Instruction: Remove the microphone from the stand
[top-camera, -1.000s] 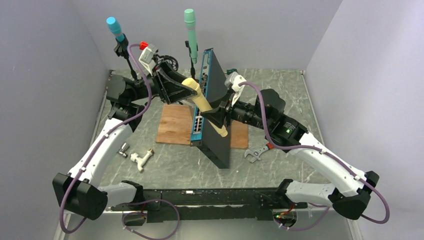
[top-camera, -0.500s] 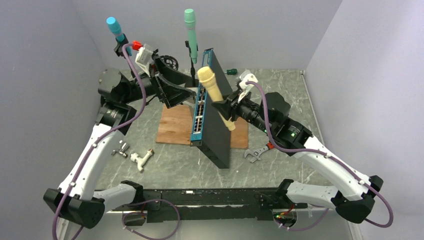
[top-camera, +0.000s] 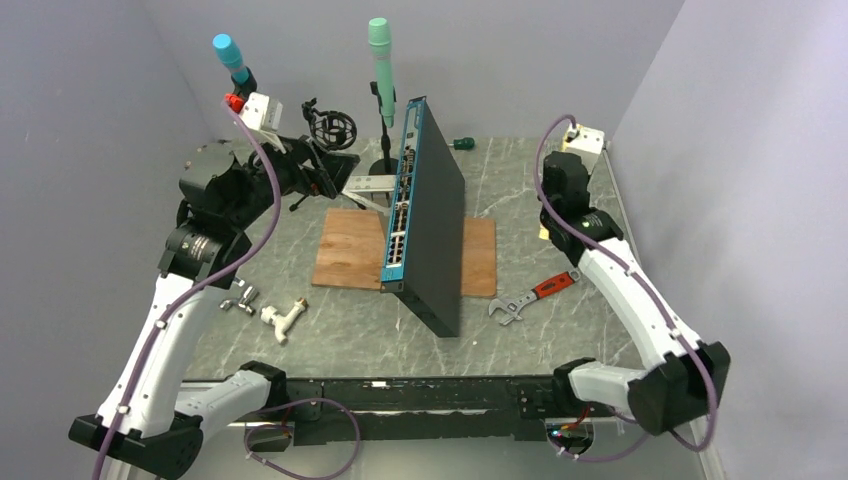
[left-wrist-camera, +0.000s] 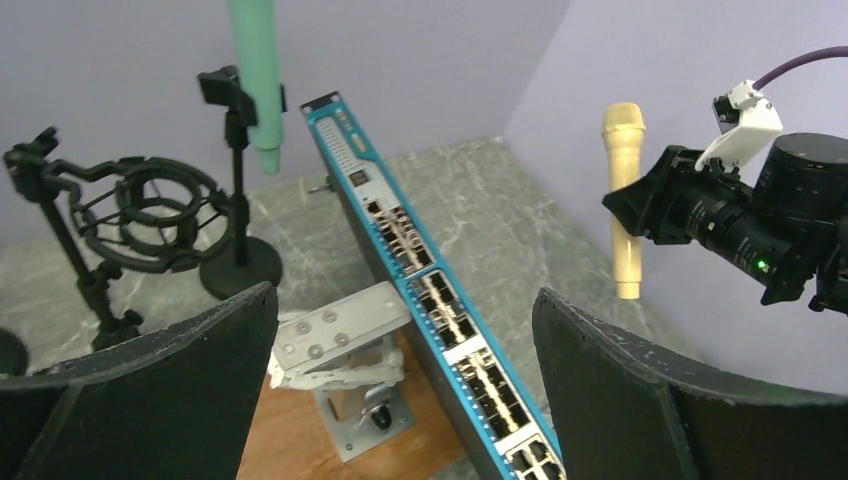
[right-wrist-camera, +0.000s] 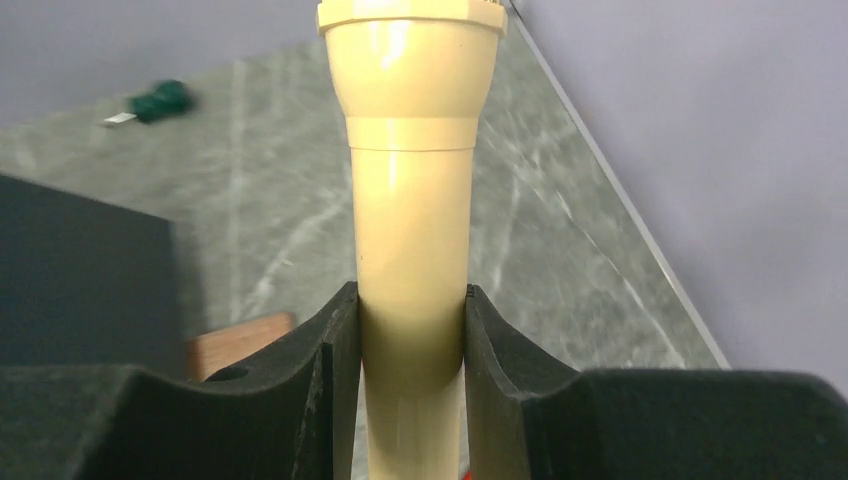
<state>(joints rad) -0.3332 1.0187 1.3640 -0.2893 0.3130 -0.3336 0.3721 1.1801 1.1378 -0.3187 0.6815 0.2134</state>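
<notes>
The left gripper (left-wrist-camera: 405, 330) has opened wide, so the right gripper (right-wrist-camera: 412, 325) alone clamps the mic (right-wrist-camera: 410, 180), clear of its stand (left-wrist-camera: 92, 283).

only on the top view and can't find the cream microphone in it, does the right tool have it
observer: yes, the right tool is shut on the cream microphone, one pad on each side of its handle
operator: is it clear of the stand
observer: yes, the left wrist view shows it upright in the air, well apart from the stand, whose ring is empty
operator: left tool holding anything
observer: no, the left tool is wide open with nothing gripped
</notes>
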